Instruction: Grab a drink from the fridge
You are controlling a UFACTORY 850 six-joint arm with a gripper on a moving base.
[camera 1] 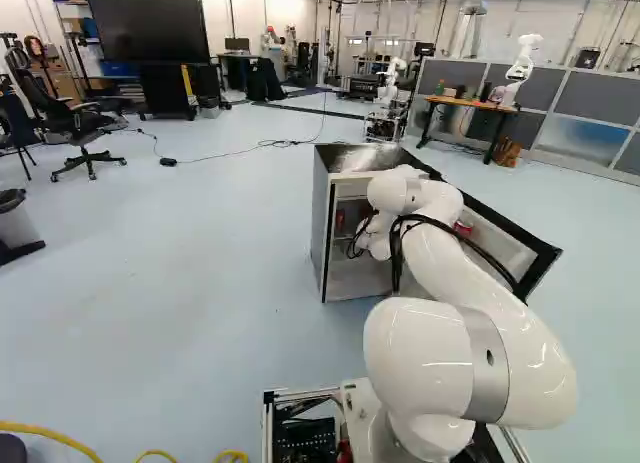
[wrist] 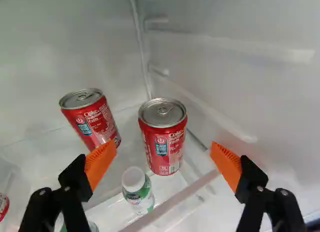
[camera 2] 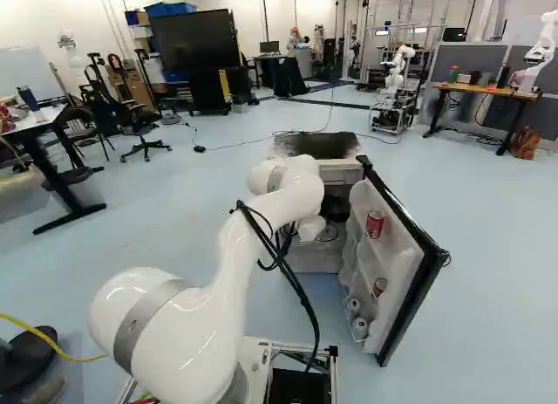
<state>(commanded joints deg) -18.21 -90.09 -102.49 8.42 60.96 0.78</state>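
I have my arm (camera 1: 480,358) bent forward to the open fridge (camera 1: 321,228), and my gripper (camera 2: 336,209) is at its inside. In the wrist view I see that the gripper (wrist: 164,151) is released: its two fingers stand wide apart, with orange pads (wrist: 101,162), and neither pad presses on anything from two sides.

The drinks are in the fridge ahead of me. One red can (wrist: 163,142) stands upright, lined up with the gap between my fingers, its silver top showing. A second red can (wrist: 91,117) is beside it, near the corner of the white walls, and one of my orange pads hides part of its lower side. Close to the first can, on the same side as the second, I see a small bottle (wrist: 135,191) with a white cap and a green label. A sliver of one more red can (wrist: 3,205) shows out past that same finger.

The fridge door (camera 2: 405,251) is swung open, and its racks hold a red can (camera 2: 374,224) higher up, another can (camera 2: 378,287) lower, and two pale round things (camera 2: 357,315) near the bottom. Farther off, a big black screen (camera 1: 140,29) and an office chair (camera 1: 83,133) stand in the room.
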